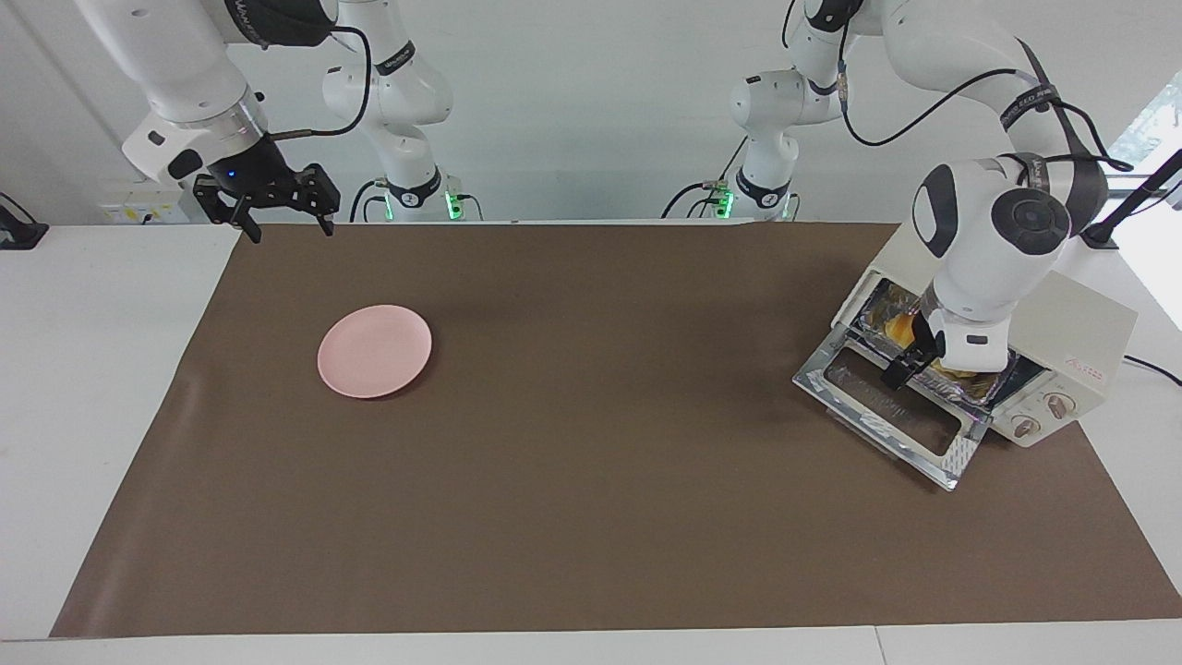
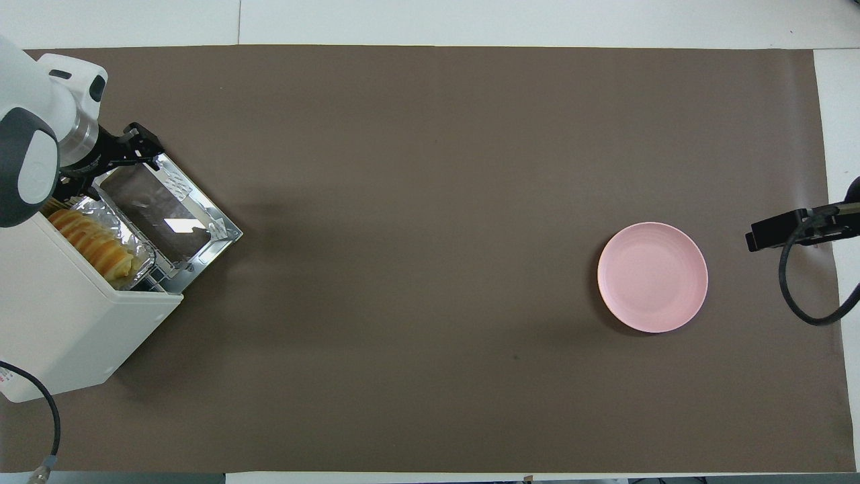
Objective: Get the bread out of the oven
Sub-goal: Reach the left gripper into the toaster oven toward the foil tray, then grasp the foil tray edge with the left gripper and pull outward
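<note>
The bread (image 2: pixel 94 243) is seen lying in the foil tray (image 2: pixel 138 235) inside the open oven (image 2: pixel 74 323), its long axis along the mouth, with the left end effector (image 1: pixel 910 362), fingers wide open, at its end; the right end effector (image 1: pixel 282 214), spread wide, waits well apart.

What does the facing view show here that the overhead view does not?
Facing view only: both arm bases, the oven's two knobs, and the right gripper hanging with jaws open, over the table edge nearest the robots. Overhead view only: the bread seen plainly as a ridged golden roll on the foil tray. Both: the oven with its door down, the left gripper at its opening, and the pink plate.
</note>
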`<state>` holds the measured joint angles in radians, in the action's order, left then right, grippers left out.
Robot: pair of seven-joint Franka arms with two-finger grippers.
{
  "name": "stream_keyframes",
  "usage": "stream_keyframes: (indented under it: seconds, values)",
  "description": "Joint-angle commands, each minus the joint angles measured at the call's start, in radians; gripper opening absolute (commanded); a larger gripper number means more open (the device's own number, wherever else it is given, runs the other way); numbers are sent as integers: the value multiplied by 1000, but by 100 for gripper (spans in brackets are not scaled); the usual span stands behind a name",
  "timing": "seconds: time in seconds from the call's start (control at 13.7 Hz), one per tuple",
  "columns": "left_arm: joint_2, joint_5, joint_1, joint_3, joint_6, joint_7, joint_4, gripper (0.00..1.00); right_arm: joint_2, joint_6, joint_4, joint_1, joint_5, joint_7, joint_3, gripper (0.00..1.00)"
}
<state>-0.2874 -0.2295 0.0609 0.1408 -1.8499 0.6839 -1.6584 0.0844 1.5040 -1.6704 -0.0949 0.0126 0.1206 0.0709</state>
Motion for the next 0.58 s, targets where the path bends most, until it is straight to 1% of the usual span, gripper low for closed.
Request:
stream_keyframes:
  seconds: [0.0,0.37,0.44,0.51]
  values:
    - [40,-59,3,-3,-69,42,-115,100,15,-4,-15,-8,10,14,3,100]
    - [60,-60,16,-3,-147,51,-211,100,15,-7,-17,-8,10,14,4,100]
    - [66,-60,20,-3,-163,52,-227,93,15,-5,-15,-6,10,16,4,100]
    - [68,-60,23,-3,-169,54,-231,66,15,-7,-15,-6,10,14,4,100]
